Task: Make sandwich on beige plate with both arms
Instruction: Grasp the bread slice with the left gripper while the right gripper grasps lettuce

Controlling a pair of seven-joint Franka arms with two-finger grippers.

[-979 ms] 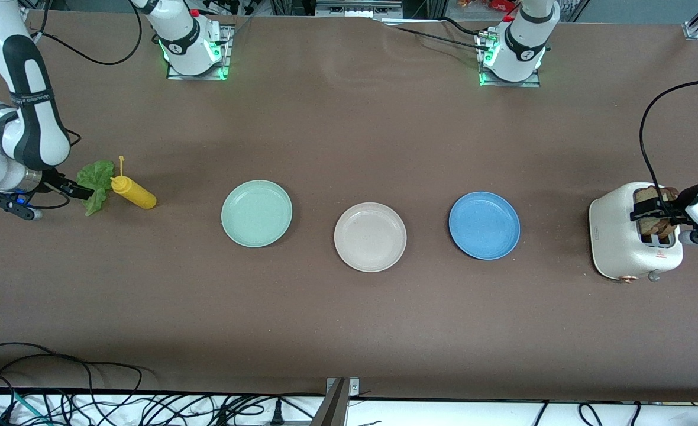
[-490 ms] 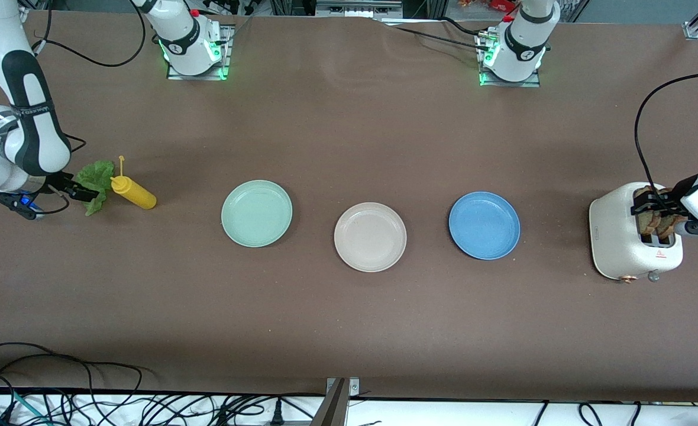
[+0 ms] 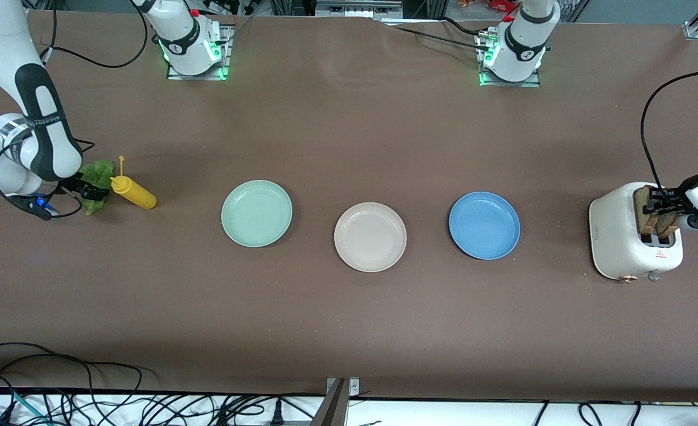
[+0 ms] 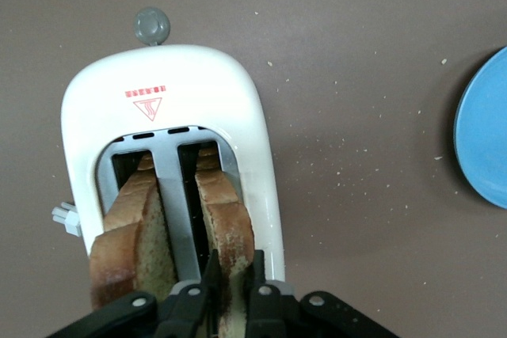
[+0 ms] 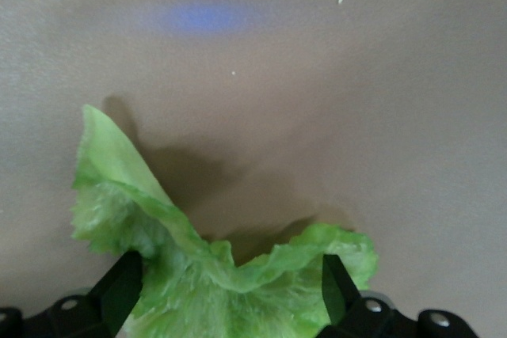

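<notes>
Pinching one bread slice [image 4: 230, 227] in the toaster [image 3: 618, 236] — left gripper [image 4: 231, 290]. Right gripper [image 5: 226, 286] spread around the lettuce [image 5: 214, 275] — mustard bottle [image 3: 133, 192] beside. Beige plate [image 3: 370, 236] mid-table, bare.

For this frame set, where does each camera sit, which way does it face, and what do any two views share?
Front view: high across the table, facing both arm bases; shows both arms, three plates including the beige plate.
Left wrist view: on the left arm, looking down at the toaster; left end effector shut on a bread slice.
Right wrist view: on the right arm, over the lettuce; right end effector open.
Shared: front and left wrist views both show the toaster and blue plate.
</notes>
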